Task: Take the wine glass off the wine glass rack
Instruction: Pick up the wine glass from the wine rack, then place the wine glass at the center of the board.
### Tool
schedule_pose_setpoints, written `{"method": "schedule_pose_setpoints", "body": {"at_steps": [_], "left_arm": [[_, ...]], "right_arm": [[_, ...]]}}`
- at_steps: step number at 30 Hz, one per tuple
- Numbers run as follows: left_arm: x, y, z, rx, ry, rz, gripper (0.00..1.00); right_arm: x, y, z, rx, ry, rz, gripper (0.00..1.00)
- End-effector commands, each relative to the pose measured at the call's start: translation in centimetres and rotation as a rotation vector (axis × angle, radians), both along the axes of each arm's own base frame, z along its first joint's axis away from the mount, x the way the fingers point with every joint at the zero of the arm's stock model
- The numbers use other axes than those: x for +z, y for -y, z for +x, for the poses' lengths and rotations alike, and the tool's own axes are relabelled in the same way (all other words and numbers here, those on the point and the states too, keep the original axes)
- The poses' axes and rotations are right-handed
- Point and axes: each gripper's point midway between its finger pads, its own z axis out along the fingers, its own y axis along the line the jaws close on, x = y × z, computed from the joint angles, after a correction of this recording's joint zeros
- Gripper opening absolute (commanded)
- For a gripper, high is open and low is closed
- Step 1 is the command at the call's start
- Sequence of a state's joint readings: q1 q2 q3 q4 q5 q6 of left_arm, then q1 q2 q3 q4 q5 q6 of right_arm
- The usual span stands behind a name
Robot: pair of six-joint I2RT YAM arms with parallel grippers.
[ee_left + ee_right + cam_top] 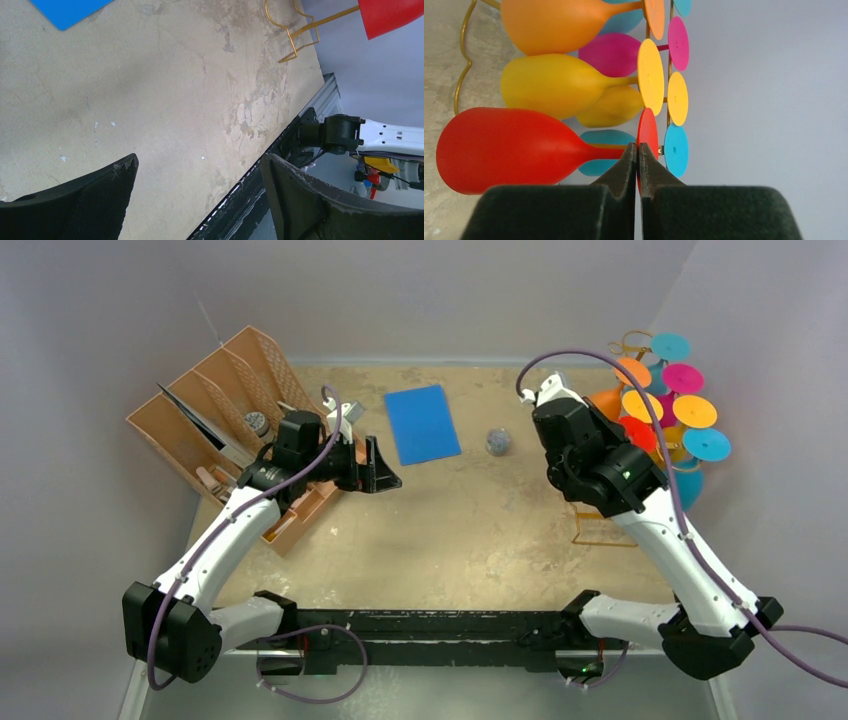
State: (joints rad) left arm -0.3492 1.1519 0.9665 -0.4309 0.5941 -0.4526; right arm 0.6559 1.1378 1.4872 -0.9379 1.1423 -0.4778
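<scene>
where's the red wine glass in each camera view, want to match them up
top external: red wine glass at far right, just above mid-height.
left wrist: top right corner, partly cut off.
right wrist: lower left, lying sideways.
shared landmark: the gold wire rack.

Plain pale grey walls (400, 290) around a worn, blotchy beige tabletop (470, 530), softly lit.

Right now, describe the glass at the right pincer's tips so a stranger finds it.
At the table's right edge stands the gold wire rack, hung with coloured glasses. Yours is the red wine glass ending the row beside the yellow glass: the only red one.
</scene>
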Motion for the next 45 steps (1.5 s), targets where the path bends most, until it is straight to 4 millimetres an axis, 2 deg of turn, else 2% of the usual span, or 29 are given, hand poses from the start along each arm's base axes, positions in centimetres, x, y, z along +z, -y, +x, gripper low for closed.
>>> {"method": "schedule_pose_setpoints", "body": {"at_steps": [1, 13, 16, 19, 22, 26, 30, 35, 40, 45], "left_arm": [[0.8, 0.2, 0.3, -0.006, 0.039, -0.017, 0.91], [0.8, -0.5, 0.8, 0.06, 0.038, 0.005, 0.91], [0.2, -1.3, 1.4, 0.137, -0.005, 0.034, 0.92], [-0.6, -1.6, 1.9, 0.158, -0.072, 0.043, 0.92], [-1.1, -2.5, 2.6, 0.182, -0.162, -0.012, 0.92], [-0.3, -4.0, 3.2, 0.195, -0.204, -0.16, 0.9], [0.5, -3.8, 2.8, 0.157, -0.188, -0.192, 0.89], [1.5, -3.7, 2.8, 0.133, -0.173, -0.199, 0.89], [2.4, -3.3, 2.9, 0.101, -0.17, -0.224, 0.89], [3.9, -2.3, 2.4, 0.02, -0.162, -0.298, 0.89]], "right_arm": [[1.1, -0.4, -0.4, -0.006, 0.031, -0.006, 0.0], [0.3, -4.0, -0.3, 0.113, 0.013, 0.085, 0.0], [0.1, -5.8, -0.2, 0.193, 0.014, 0.109, 0.0], [-1.0, -7.8, 0.1, 0.282, -0.016, 0.113, 0.0], [-2.1, -9.6, 0.3, 0.361, -0.033, 0.107, 0.0], [-3.3, -12.9, 0.1, 0.545, -0.049, 0.187, 0.0], [-4.7, -17.1, -0.6, 0.776, -0.052, 0.256, 0.0], [-6.9, -21.1, -1.7, 1.005, -0.066, 0.243, 0.0], [-7.9, -24.5, -3.8, 1.258, -0.051, 0.253, 0.0], [-9.0, -26.6, -6.4, 1.505, -0.055, 0.206, 0.0]]}}
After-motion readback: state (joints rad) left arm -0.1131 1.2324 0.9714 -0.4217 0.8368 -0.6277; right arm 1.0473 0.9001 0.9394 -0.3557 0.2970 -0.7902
